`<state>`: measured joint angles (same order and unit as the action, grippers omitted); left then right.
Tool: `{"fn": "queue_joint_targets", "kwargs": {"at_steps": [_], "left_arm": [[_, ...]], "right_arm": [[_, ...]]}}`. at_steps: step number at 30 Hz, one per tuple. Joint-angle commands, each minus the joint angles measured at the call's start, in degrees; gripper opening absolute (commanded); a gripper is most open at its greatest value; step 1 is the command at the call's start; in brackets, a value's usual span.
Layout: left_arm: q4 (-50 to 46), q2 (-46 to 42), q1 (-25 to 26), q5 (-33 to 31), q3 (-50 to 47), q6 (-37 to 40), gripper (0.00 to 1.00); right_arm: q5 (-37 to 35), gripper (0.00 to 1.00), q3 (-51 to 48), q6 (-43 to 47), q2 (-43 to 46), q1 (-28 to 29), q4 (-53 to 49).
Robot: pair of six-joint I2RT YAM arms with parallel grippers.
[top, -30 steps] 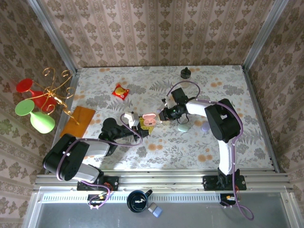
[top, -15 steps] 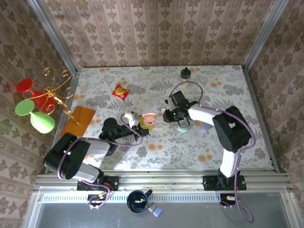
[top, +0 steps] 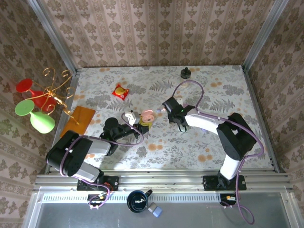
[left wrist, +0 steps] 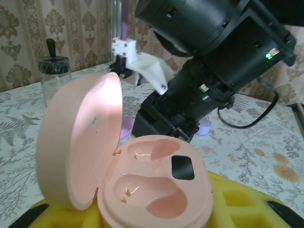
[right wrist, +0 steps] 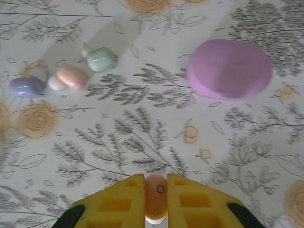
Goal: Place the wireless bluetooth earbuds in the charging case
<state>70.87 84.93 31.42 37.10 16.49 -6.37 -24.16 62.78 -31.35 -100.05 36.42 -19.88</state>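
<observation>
- The pink charging case [left wrist: 156, 185] is shown open, pinched between the yellow foam pads of the left gripper [top: 139, 124]. Its lid stands up to the left and both wells are empty.
- A small black rectangular window is seen beside the case's wells. A tiny mark inside the lid is too small to be read.
- Just right of the case and clear of it, a peach-pink earbud [right wrist: 156, 202] is clamped between the padded fingers of the right gripper [right wrist: 156, 185]. A small ring mark is printed on the bud.
- Outside the case, three loose earbuds are laid on the floral tabletop [top: 213, 90]: a mint one [right wrist: 102, 59], a peach one [right wrist: 72, 76] and a lilac one [right wrist: 27, 87].
- A shut lilac case [right wrist: 230, 68] is seen on the same cloth, and shows beyond the pink case in the left wrist view.
- The view past the pink case is largely blocked by the right arm's black housing [left wrist: 223, 52], on which a green light [left wrist: 271, 55] is lit.
- Beyond the pink case, a black-lidded glass jar [top: 185, 73] is placed at the far edge, with a red snack packet [top: 120, 91] to the far left.
- An orange board [top: 79, 121] is set left of the case.
</observation>
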Motion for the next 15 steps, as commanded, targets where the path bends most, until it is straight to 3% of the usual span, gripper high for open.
{"fn": "queue_joint_targets", "kwargs": {"at_steps": [1, 8, 15], "left_arm": [[-1.6, 0.2, -0.3, -3.2, 0.8, 2.2, 0.31], [-3.8, 0.6, -0.3, -2.6, 2.0, 2.2, 0.31], [-4.0, 1.7, -0.1, 3.1, 2.9, 2.7, 0.31]], "right_arm": [[-6.1, 0.15, 1.1, -2.1, 3.4, 0.6, -3.3], [-0.4, 0.15, -4.3, 2.6, 11.8, 2.6, 4.2], [18.2, 0.16, -14.5, 15.8, 24.8, 3.5, 19.1]]}}
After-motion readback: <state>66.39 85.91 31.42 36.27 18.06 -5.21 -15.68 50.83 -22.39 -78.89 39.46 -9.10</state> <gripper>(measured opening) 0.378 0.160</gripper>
